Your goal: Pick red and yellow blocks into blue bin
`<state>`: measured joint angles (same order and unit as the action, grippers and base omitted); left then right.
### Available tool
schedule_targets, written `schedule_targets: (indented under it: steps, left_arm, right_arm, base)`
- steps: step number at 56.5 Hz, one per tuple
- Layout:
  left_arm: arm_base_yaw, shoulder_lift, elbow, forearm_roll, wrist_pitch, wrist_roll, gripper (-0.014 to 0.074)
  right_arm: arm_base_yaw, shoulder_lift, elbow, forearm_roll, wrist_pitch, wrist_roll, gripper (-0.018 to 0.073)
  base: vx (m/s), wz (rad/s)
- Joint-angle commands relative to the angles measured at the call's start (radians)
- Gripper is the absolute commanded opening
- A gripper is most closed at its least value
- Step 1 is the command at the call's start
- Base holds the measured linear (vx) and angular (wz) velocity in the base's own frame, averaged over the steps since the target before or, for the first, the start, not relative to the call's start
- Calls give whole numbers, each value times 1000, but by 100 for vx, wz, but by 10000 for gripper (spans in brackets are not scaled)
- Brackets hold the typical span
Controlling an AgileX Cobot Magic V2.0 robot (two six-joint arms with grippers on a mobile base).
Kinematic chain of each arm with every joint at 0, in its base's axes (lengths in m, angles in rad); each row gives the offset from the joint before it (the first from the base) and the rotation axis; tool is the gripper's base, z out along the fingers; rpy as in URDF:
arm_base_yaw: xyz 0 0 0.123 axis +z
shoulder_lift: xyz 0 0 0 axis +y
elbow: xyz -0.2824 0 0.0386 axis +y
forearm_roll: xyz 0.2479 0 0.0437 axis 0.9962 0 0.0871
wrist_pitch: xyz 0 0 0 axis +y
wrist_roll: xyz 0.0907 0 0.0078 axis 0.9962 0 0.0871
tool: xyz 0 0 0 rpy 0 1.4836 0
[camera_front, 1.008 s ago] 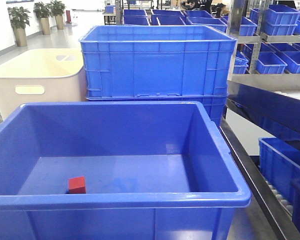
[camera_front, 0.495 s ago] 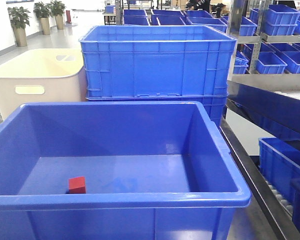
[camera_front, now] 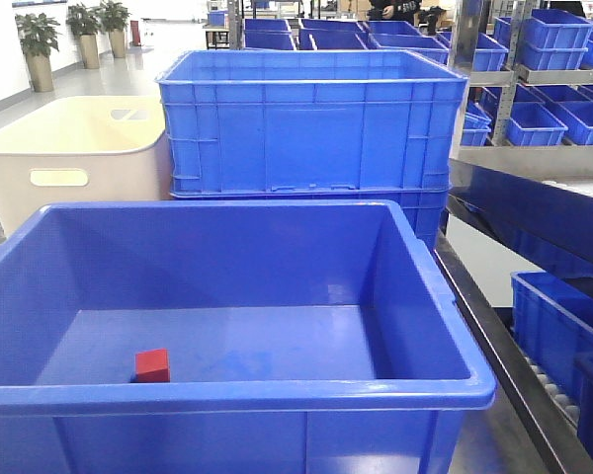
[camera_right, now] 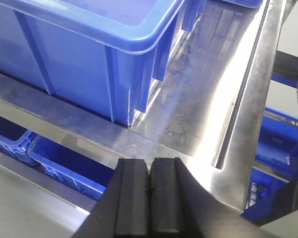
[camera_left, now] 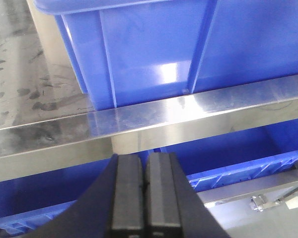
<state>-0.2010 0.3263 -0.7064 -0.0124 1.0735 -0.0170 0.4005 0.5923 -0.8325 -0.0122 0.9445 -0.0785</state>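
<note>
A small red cube (camera_front: pixel 152 364) lies on the floor of the big blue bin (camera_front: pixel 445 306), near its front-left corner, in the front view. The yellow brick is out of view. Neither arm shows in the front view. My left gripper (camera_left: pixel 145 191) is shut with nothing between its pads, hanging in front of the steel shelf edge (camera_left: pixel 139 119) below the blue bin (camera_left: pixel 154 49). My right gripper (camera_right: pixel 149 201) is also shut and empty, held well up in front of the steel shelf (camera_right: pixel 198 99) edge beside the corner of the blue bin (camera_right: pixel 139 47).
A ribbed blue crate (camera_front: pixel 311 123) stands behind the bin, and a cream tub (camera_front: pixel 74 148) with handle slots sits at the back left. Racks of blue bins (camera_front: pixel 534 123) line the right side. More blue bins (camera_right: pixel 64 168) sit on the level under the shelf.
</note>
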Motion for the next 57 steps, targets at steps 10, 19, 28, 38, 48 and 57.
schedule_targets:
  steps: [10,19,28,38,48,57]
  left_arm:
    - [80,-126,109,23,-305,-13,-6]
    - [168,-273,410,-22,-702,-14,-6]
    - [184,-338,618,-55,-963,-16,-6]
    - [184,-357,714,-44,-1115,-8,-6]
    - [183,-357,716,-45,-1141,-1,-6]
    - [183,-355,715,-45,-1140,-1,-6]
  right_arm:
    - [-2,4,-25,-2,-67,-4,-10]
    - [-2,4,-25,-2,-67,-4,-10]
    - [-2,4,-25,-2,-67,-4,-10]
    - [-2,4,-25,-2,-67,-4,-10]
    - [-2,4,-25,-3,-67,-4,-10]
    - [-2,4,-25,-3,-67,-4,-10]
  base:
    - [0,0]
    - [0,0]
    - [0,0]
    - [0,0]
    - [0,0]
    - [0,0]
